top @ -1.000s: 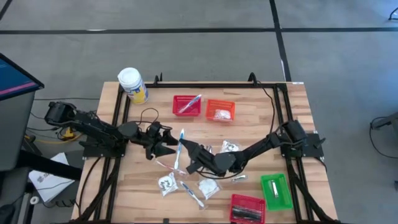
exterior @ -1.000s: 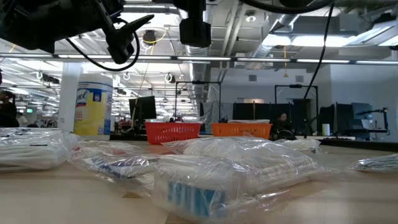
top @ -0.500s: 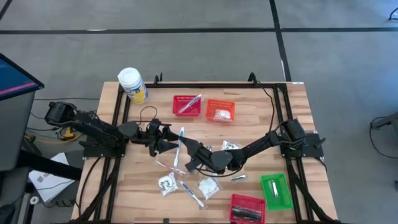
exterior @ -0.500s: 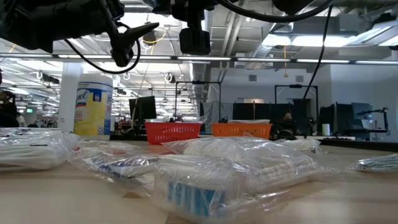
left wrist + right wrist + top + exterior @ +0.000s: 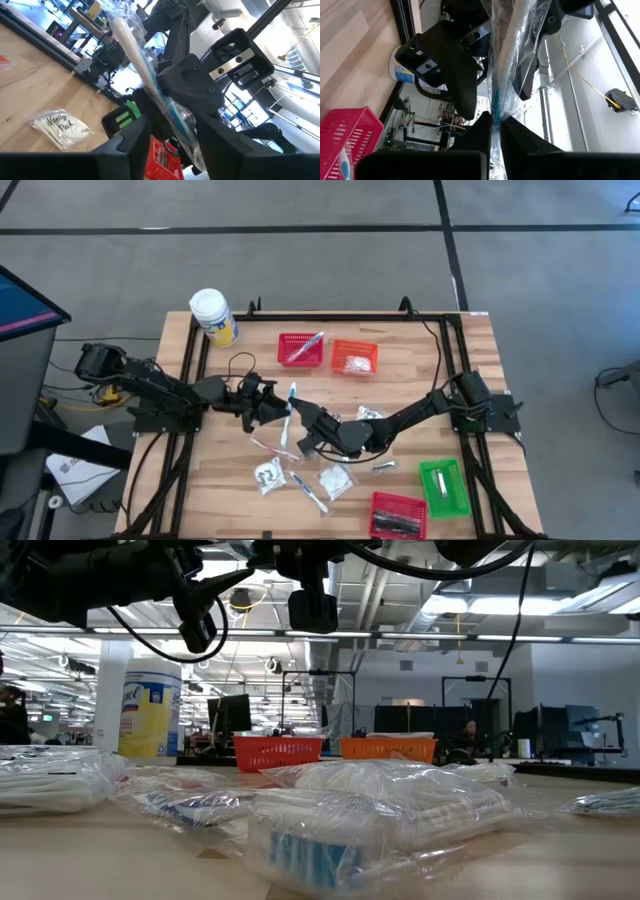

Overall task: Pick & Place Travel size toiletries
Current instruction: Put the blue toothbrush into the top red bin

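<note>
The wrapped toothbrush (image 5: pixel 289 418) is held in the air between the two arms, above the middle of the wooden surface (image 5: pixel 420 370), and it is the handover that the next move seems to turn on. In the right wrist view the right tool (image 5: pixel 493 131) has its fingers pinched together on the far part of the toothbrush (image 5: pixel 501 65), whose clear wrapper and pale handle run crosswise between the two tools. So the long axis lies roughly from the front of the surface toward its back, with the right tool on the far part.

The left tool (image 5: pixel 167 131) is slightly nearer the front on the same toothbrush (image 5: pixel 142 67): its two fingers stand on either side of the handle, partly drawn in. Whether they already press on the wrapper I cannot tell. Both tools are thus about equally close to the item, close together on its far half.

Farther back, past the toothbrush tip, sits the red basket (image 5: pixel 300 349) with another wrapped brush in it, nearer the left arm; that looks the likely goal. Other wrapped packets (image 5: pixel 334 481) lie on the surface below the arms.
</note>
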You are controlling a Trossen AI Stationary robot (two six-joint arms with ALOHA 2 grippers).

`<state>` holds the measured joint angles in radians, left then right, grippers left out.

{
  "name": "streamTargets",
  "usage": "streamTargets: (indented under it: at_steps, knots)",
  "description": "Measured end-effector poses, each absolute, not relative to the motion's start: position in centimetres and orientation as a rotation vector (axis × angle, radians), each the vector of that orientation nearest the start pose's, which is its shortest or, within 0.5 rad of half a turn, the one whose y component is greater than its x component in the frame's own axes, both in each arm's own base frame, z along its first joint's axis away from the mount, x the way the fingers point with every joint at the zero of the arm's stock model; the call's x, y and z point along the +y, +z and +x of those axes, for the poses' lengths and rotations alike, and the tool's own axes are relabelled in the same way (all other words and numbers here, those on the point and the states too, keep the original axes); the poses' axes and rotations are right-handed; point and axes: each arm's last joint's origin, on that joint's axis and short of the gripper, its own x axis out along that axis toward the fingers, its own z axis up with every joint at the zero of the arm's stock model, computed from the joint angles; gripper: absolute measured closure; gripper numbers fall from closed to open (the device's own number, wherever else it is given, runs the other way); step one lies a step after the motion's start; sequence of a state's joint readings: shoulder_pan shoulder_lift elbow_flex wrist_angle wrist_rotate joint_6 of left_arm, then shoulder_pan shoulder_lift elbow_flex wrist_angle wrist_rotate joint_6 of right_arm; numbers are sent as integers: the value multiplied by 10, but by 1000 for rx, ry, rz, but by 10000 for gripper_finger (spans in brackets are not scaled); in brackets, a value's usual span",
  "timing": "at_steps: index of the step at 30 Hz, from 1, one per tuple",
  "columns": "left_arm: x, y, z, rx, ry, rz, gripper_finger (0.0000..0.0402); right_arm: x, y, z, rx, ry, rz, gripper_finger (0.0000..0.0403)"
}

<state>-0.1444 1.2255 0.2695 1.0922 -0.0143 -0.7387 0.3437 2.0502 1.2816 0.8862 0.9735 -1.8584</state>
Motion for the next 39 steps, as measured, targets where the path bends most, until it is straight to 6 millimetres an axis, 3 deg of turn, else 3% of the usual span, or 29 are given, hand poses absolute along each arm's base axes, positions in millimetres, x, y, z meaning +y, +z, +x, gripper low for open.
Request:
streamTargets:
  at_steps: [6,13,22,39]
  knots:
    - [-31,200,215,-84,-177,-748,290,127,219,425,518,-509,-1721,385]
    - [-31,198,214,-73,-172,-771,386,121,220,427,521,-522,-1700,367]
    - [-29,198,215,-78,-160,-758,395,114,221,429,497,-552,-1609,330]
    - [-32,208,211,-131,-241,-691,395,108,232,426,461,-716,-1404,326]
